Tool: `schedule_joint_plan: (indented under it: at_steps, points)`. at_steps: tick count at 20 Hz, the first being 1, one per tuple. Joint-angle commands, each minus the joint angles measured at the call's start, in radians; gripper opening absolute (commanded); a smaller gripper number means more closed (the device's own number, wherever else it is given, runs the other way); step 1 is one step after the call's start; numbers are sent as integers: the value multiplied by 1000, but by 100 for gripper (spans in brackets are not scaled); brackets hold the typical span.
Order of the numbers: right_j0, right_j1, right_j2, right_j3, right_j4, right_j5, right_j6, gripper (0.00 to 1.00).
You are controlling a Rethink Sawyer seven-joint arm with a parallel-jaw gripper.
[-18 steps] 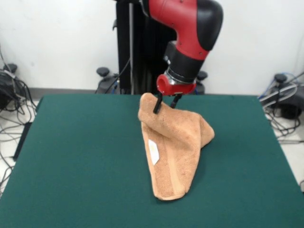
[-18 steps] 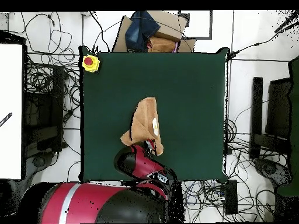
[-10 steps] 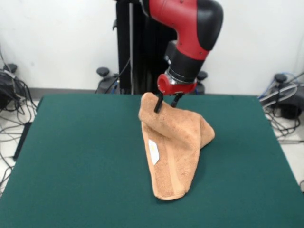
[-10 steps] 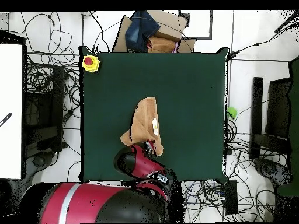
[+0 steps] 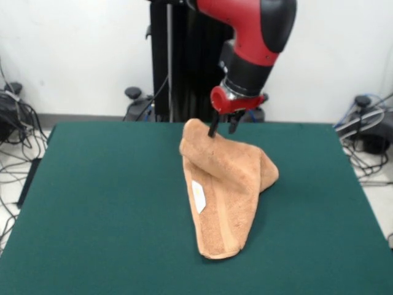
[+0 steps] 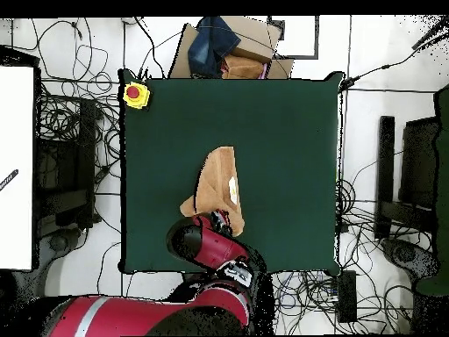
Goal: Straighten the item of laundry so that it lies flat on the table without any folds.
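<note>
The towel (image 5: 225,184) lies folded over near the middle of the green worktop (image 5: 104,203), with its far end bunched up in a hump. A white tag (image 5: 198,196) shows on it. The tool (image 5: 223,128) sits at the top of the hump, its two black fingers (image 5: 213,127) a little apart, touching the cloth.
</note>
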Motion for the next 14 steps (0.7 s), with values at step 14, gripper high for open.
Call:
schedule_joint_plan:
  at_steps: [14]
  points:
    - [-26, -186, -7, -77, -135, 213, 145, 100]
